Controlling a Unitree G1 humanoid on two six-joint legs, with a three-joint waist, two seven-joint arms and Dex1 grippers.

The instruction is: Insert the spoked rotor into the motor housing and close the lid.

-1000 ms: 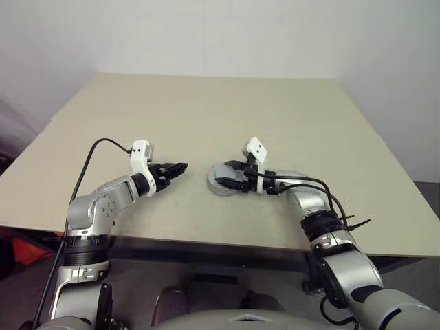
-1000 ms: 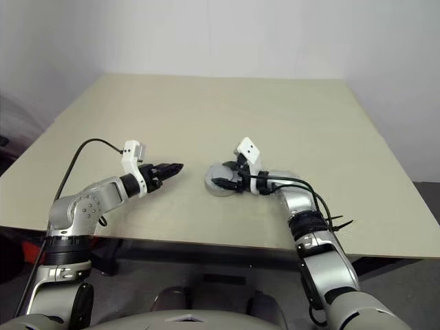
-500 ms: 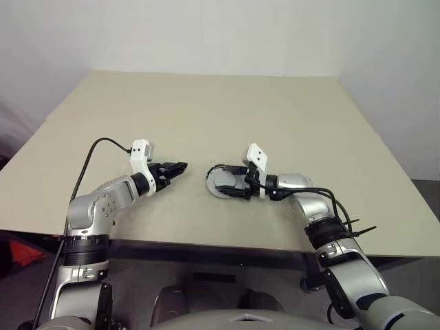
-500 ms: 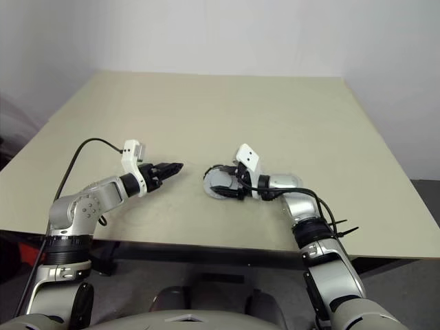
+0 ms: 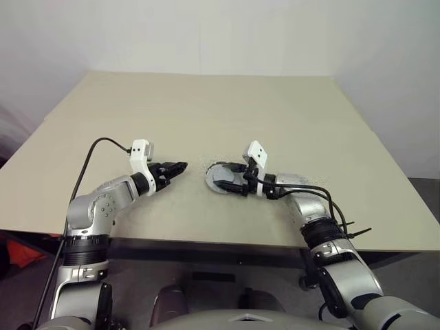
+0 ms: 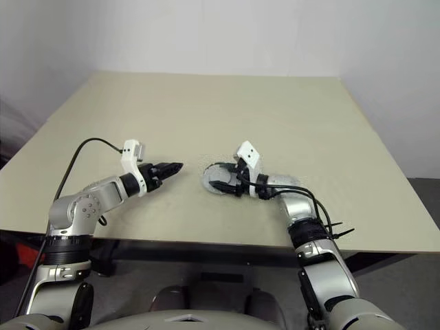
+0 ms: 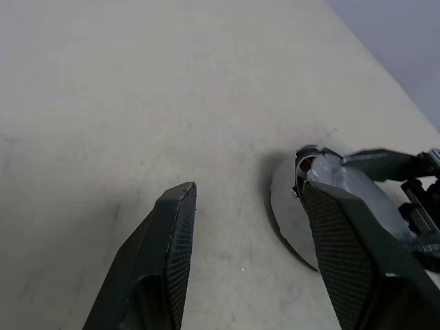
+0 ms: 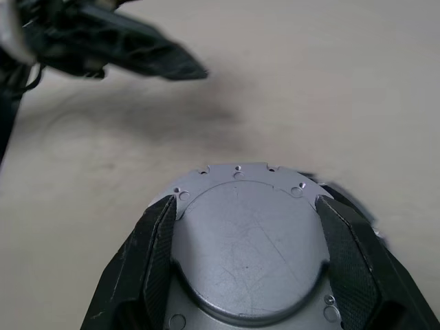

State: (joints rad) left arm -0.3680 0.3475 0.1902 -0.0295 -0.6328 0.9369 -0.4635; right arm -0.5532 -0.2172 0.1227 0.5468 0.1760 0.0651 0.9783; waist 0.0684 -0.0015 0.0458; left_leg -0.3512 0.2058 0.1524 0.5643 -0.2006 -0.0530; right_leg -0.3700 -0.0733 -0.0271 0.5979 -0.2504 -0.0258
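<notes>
1. The housing (image 5: 221, 179) lies on the bench (image 5: 206, 110) just right of centre, toward the near side, with the right hand (image 5: 230, 180) around it.
2. In the right wrist view the lid (image 8: 247, 240) is seen as a smooth grey disc with small holes round its rim, lying flat over the body; it appears closed, or very nearly so.
3. The right hand's fingers (image 8: 151, 268) are set one on each side of the disc's edge, at or against the rim (firm contact cannot be confirmed).
4. The left hand (image 5: 180, 167) hovers to the left of the housing, apart from it, fingers (image 7: 161, 261) spread and holding nothing.
5. Handling, as a judgement: a rigid metal part, probably dense for its size and smooth enough to slip. It is best taken across its width at the rim, where the fingers already sit; the thin lid edge is a poorer hold.
6. Contents: a glimpse of copper colour (image 7: 305, 163) shows at the housing's far edge in the left wrist view, taken to be windings. The rotor cannot be seen; whether it sits inside cannot be told.
</notes>
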